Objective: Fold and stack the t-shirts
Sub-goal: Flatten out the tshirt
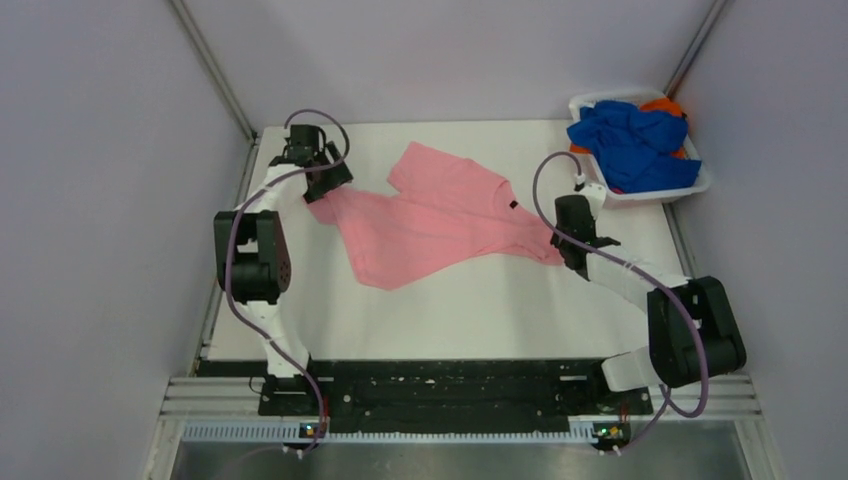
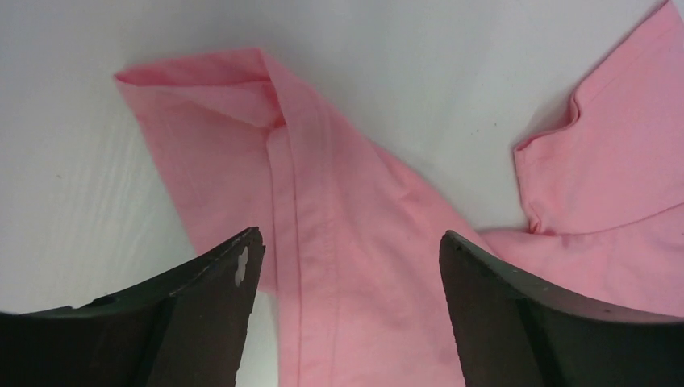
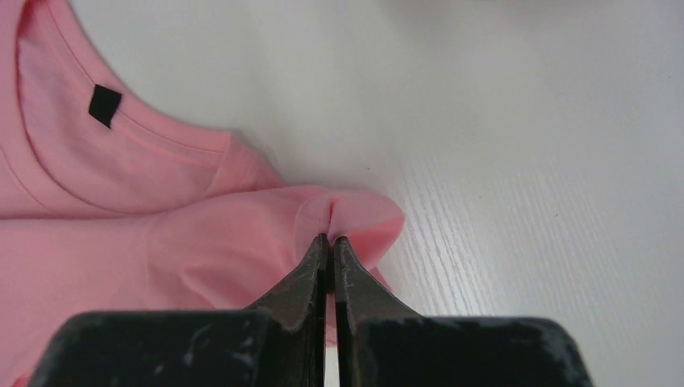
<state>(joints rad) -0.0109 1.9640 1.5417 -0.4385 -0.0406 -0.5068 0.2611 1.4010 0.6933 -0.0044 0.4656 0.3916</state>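
Pink t-shirt [image 1: 440, 215] lies rumpled on the counter [image 1: 480, 310]; right pincer [image 3: 331, 238] pinches a cloth fold beside the collar, likely to tug it flat; left pincer [image 2: 351, 242] spread over a stitched edge, gripping nothing; blue t-shirt [image 1: 635, 145] and orange t-shirt [image 1: 665, 104] sit in white basket [image 1: 700, 186]; neck tag [image 3: 105, 105] dark, no legible writing.

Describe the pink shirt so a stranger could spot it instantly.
On the white table, look left of the basket in the far right corner. A t-shirt lies crumpled at the table's middle. Unlike the blue shirt and the orange shirt heaped in the basket, it is light pink with a small dark neck tag.
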